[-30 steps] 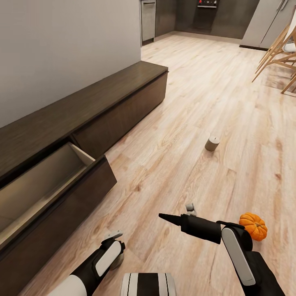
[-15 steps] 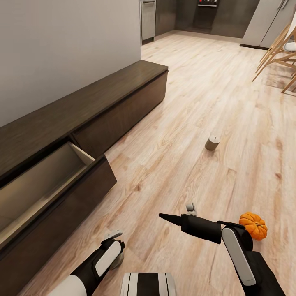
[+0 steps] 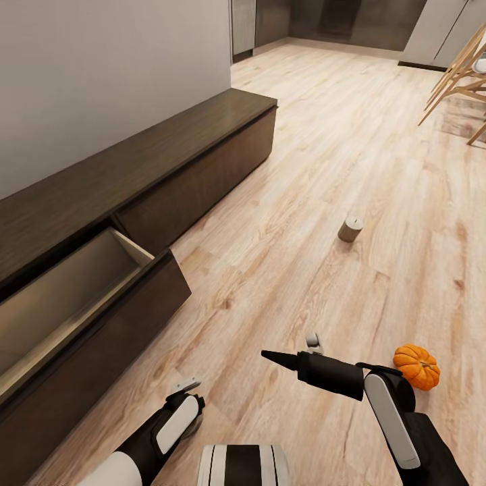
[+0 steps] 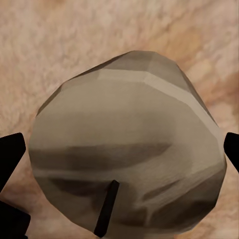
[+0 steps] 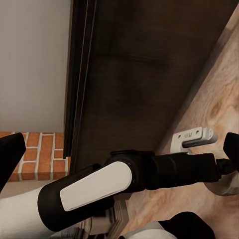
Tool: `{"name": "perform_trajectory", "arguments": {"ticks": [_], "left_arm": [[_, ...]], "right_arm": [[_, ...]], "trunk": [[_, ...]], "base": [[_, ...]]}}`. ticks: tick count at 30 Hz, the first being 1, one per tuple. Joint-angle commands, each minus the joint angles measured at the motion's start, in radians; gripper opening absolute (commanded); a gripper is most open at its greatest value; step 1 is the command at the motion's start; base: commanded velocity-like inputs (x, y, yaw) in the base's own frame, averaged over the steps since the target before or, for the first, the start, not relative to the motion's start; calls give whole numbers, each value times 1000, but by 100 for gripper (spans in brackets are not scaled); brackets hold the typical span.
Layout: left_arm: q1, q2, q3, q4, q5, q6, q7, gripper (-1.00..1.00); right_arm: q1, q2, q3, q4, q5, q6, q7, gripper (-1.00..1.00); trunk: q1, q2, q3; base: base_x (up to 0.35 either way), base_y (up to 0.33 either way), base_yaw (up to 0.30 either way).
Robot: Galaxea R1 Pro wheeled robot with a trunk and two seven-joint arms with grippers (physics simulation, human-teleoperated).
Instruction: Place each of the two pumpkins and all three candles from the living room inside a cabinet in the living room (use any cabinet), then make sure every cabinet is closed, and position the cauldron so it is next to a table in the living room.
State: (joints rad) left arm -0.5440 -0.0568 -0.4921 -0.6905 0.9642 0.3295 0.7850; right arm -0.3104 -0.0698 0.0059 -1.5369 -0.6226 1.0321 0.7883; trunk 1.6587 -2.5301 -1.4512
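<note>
The long dark cabinet (image 3: 169, 155) runs along the left wall, with one pale-lined drawer (image 3: 81, 297) pulled open near me. My left gripper (image 3: 194, 408) hangs low by my base, open over a grey candle (image 3: 197, 425). That candle (image 4: 124, 124) spans the gap between the fingertips (image 4: 11, 154) in the left wrist view, floor behind it. Another candle (image 3: 349, 229) stands on the floor ahead to the right. An orange pumpkin (image 3: 416, 366) sits on the floor just right of my right arm. My right gripper (image 3: 290, 347) is open, holding nothing. The cauldron and table are out of view.
Light wood floor stretches ahead toward a dark kitchen (image 3: 304, 20). Wooden chair legs (image 3: 459, 81) stand at the far right. A plain white wall (image 3: 101, 67) rises behind the cabinet. The right wrist view shows my left arm (image 5: 99, 189) before the cabinet front (image 5: 149, 59).
The whole picture has shifted slightly, so the camera moved. Both arms keep their pose, and the candle and pumpkin on the floor stay where they were.
</note>
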Motion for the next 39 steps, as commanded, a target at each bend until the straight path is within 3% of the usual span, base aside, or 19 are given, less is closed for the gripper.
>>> {"name": "perform_trajectory", "arguments": {"ticks": [1, 11, 16, 28, 29, 39], "left_arm": [[-1, 1, -3, -1, 4, 3, 7, 100], [-1, 0, -3, -1, 4, 3, 7, 100], [-1, 0, -3, -1, 4, 3, 7, 100], [-1, 2, -3, -2, 4, 3, 7, 100], [-1, 2, -3, -2, 4, 3, 7, -100], [-1, 3, -3, -2, 4, 3, 7, -100]], "right_arm": [[0, -1, 0, 0, 1, 3, 3, 100], [-1, -1, 0, 0, 1, 3, 3, 100], [-1, -1, 0, 0, 1, 3, 3, 100], [0, -1, 0, 0, 0, 3, 3, 100], [0, -1, 0, 0, 0, 3, 3, 100], [0, 0, 0, 0, 0, 3, 3, 100]], "trunk": [[0, 0, -1], [0, 0, -1], [2, -1, -20], [2, -1, -20], [2, -1, -20], [2, -1, -20]], "base": [[0, 0, 0], [0, 0, 0], [0, 0, 0], [0, 0, 0], [0, 0, 0], [0, 0, 0]]}}
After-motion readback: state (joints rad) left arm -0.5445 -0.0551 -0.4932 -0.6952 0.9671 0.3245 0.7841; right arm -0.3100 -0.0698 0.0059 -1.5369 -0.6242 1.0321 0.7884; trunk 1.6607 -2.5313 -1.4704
